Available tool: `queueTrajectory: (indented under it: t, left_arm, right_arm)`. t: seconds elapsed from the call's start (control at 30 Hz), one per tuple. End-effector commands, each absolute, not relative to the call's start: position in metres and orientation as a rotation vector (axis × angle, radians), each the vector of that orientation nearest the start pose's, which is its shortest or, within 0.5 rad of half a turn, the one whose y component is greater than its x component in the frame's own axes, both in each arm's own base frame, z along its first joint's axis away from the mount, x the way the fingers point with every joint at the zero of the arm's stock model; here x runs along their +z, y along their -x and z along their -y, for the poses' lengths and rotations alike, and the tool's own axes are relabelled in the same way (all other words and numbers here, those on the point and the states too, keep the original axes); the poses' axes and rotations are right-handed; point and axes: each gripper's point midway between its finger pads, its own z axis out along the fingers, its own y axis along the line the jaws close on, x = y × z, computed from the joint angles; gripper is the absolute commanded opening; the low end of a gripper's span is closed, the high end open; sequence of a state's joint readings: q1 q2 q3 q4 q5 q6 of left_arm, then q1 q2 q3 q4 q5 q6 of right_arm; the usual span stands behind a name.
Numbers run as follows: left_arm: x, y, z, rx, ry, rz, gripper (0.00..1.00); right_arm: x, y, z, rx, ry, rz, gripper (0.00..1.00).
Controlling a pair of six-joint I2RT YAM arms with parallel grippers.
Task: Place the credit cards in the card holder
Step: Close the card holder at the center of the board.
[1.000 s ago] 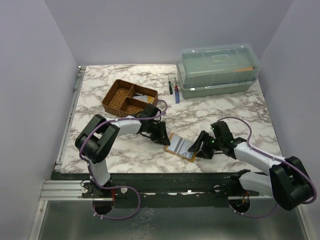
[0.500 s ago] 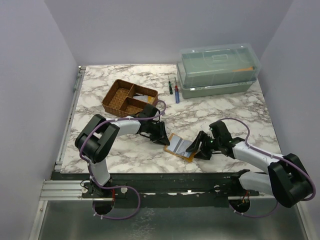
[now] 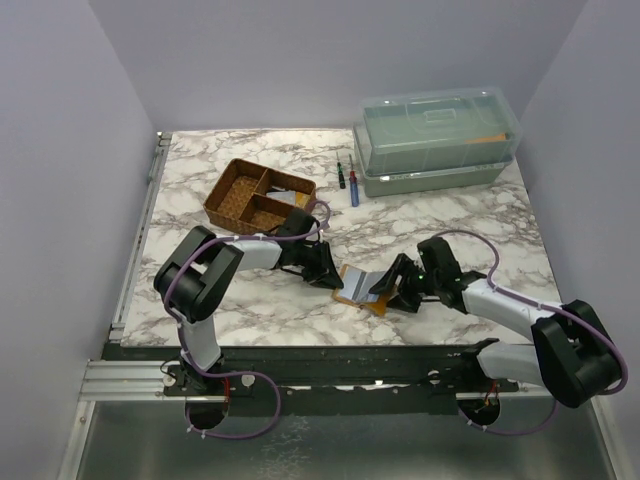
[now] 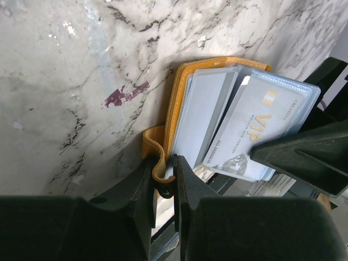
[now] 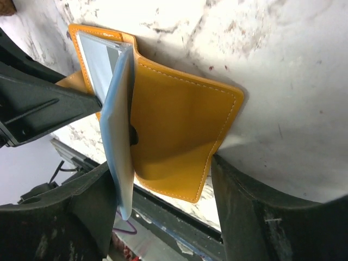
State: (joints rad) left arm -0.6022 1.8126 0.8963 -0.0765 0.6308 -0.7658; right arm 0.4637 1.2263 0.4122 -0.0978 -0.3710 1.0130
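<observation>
Credit card (image 4: 255,130) marked VIP atop card holder (image 5: 174,119), left fingers (image 4: 136,212) pinching its tab, right fingers (image 5: 255,217) wide

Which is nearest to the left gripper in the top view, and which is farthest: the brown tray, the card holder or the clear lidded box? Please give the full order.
1. The card holder: right at the left gripper, which pinches its edge.
2. The brown tray: farther back, to the left.
3. The clear lidded box: far back on the right.
</observation>
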Motion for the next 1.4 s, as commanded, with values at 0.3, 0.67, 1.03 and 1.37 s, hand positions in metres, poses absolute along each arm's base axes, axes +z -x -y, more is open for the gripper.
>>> queueTrajectory:
  t: [0.3,0.67,1.03,1.37]
  left_arm:
    - [0.02,-0.236,0.32,-1.29,0.106,-2.793,0.1]
    - [0.024,-0.238,0.322,-1.306,0.136,-2.766,0.09]
    - [0.02,-0.239,0.318,-1.261,0.109,-2.764,0.07]
    - [0.028,-0.238,0.324,-1.282,0.074,-2.749,0.05]
  right_arm:
    - [0.067,-0.222,-0.215,0.983,-0.342,-2.593,0.67]
    - [0.087,-0.228,-0.244,1.01,-0.226,-2.625,0.66]
    - [0.1,-0.21,-0.229,0.937,-0.213,-2.619,0.71]
    - [0.099,-0.205,-0.23,0.961,-0.168,-2.617,0.76]
